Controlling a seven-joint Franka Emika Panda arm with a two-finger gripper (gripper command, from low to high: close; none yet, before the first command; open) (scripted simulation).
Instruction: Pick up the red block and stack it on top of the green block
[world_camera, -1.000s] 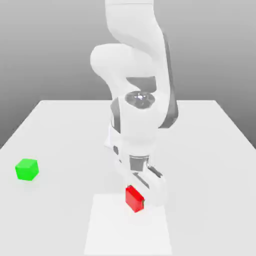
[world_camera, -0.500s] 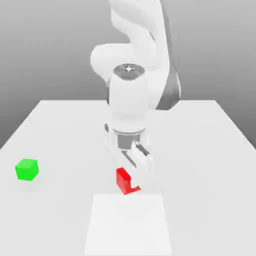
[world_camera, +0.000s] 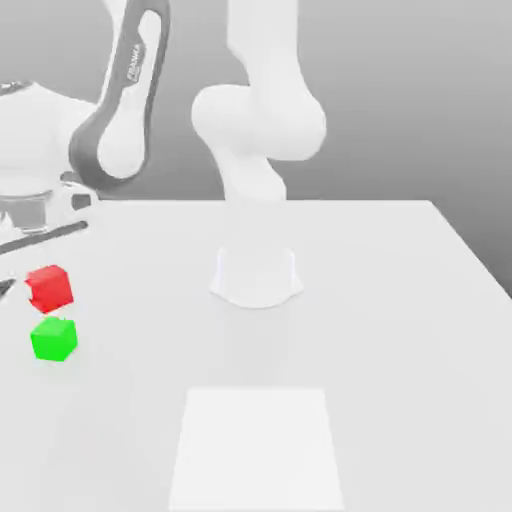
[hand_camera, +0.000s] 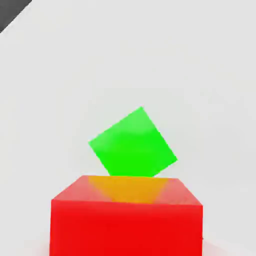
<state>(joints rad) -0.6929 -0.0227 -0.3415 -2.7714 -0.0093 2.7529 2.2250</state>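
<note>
The red block (world_camera: 48, 288) hangs in the air at the exterior view's left, just above the green block (world_camera: 54, 339) and a small gap apart from it. My gripper (world_camera: 42, 286) is shut on the red block, and the hand reaches in from the left edge. In the hand view the red block (hand_camera: 127, 220) sits close to the camera. The green block (hand_camera: 133, 143) lies beyond it on the table, turned at an angle to the red one.
The white table (world_camera: 380, 330) spreads to the exterior view's right. A paler square patch (world_camera: 256, 450) marks its front middle. The arm's base (world_camera: 256, 276) stands toward the table's back middle, and the arm links arch over the left part.
The arm has swung from the front middle of the table to the exterior view's left, carrying the red block up and over to just above the green block.
</note>
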